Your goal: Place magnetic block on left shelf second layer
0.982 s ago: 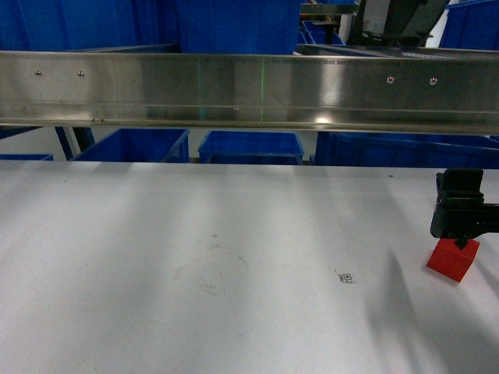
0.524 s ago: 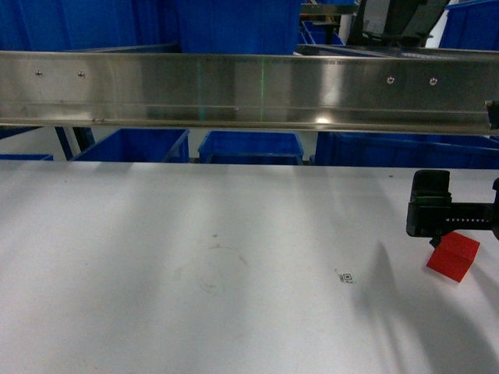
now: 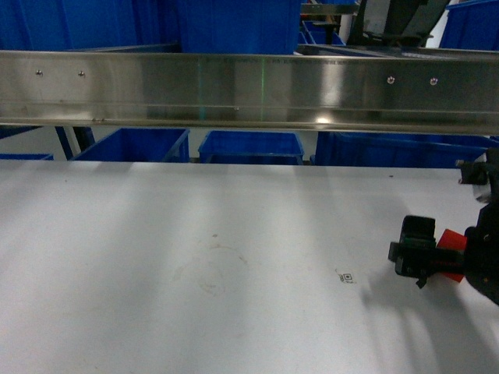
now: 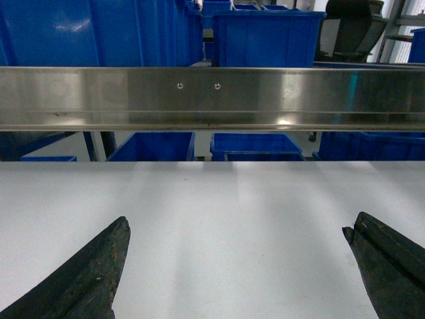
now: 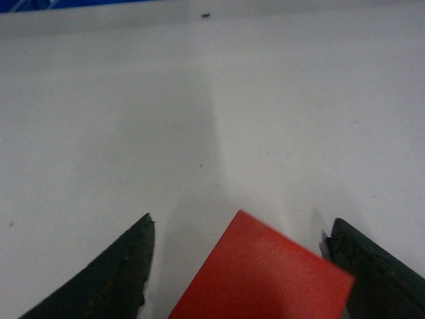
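Our right gripper sits low at the table's right edge, jaws spread wide with the magnetic block between them, nearer the right finger, resting on the white table; our left gripper gapes open over bare tabletop; beyond runs a steel rail, then blue bins

Dim, bluish overhead light; glare spots gleam on the steel rail. Soft shadows streak the white table. The right wrist view is blurred close up.
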You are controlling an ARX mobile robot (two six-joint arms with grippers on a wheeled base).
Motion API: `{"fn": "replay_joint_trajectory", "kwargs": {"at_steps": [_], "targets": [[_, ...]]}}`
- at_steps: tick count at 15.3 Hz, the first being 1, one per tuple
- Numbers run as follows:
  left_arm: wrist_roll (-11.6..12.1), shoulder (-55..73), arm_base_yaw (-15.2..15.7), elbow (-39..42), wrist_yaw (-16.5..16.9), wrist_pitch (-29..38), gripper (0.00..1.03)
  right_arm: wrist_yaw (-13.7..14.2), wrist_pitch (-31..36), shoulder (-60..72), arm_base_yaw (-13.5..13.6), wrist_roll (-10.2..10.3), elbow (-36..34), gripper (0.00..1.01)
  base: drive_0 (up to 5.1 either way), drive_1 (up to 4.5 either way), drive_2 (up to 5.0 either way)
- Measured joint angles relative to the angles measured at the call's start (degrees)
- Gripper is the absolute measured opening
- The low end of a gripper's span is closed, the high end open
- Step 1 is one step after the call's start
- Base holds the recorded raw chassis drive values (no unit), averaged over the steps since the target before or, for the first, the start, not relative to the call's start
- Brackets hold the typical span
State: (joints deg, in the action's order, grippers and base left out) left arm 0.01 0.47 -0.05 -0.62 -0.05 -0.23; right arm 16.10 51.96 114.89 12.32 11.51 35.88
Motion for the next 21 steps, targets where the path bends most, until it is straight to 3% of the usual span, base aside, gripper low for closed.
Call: {"fn": "replay_joint_trajectory", "kwargs": {"at_steps": [2, 4, 8, 10, 12, 14, 17, 21], "targets": [[0.0, 0.0, 0.0, 0.0, 0.0, 0.0, 0.98, -0.1, -0.1, 1.3, 0.0, 1.0, 0.1, 0.61, 0.0, 0.00, 0.0], [0.0, 0.0, 0.0, 0.0, 0.0, 0.0, 0.98, 0.0, 1.0, 1.9, -0.1, 1.4, 0.1, 0.46, 0.0, 0.00, 0.0], [0.0, 0.0, 0.0, 0.0, 0.0, 0.0, 0.98, -1.0, 4.6, 3.1, -0.3, 1.3, -0.2, 0.45, 0.0, 0.00, 0.0], [0.0, 0.0, 0.0, 0.0, 0.0, 0.0, 0.98, -3.5, 8.0, 1.4, -0.7, -1.6, -3.6, 0.45, 0.0, 0.00, 0.0], [0.0, 0.0, 0.0, 0.0, 0.0, 0.0, 0.98, -6.7, 9.4, -5.7, -0.6, -7.3, -8.0, 0.45, 0.0, 0.00, 0.0], [0.0, 0.0, 0.0, 0.0, 0.0, 0.0, 0.98, -11.1, 5.8, -17.6, -0.8, -11.8, -11.3, 0.45, 0.0, 0.00, 0.0], [0.0, 0.0, 0.0, 0.0, 0.0, 0.0, 0.98, -19.1, -5.5, -35.4, -2.7, -13.6, -14.9, 0.45, 0.0, 0.00, 0.0], [0.0, 0.0, 0.0, 0.0, 0.0, 0.0, 0.98, -21.5, -10.4, -45.6, -6.3, -13.9, -16.4, 0.45, 0.0, 0.00, 0.0]]}}
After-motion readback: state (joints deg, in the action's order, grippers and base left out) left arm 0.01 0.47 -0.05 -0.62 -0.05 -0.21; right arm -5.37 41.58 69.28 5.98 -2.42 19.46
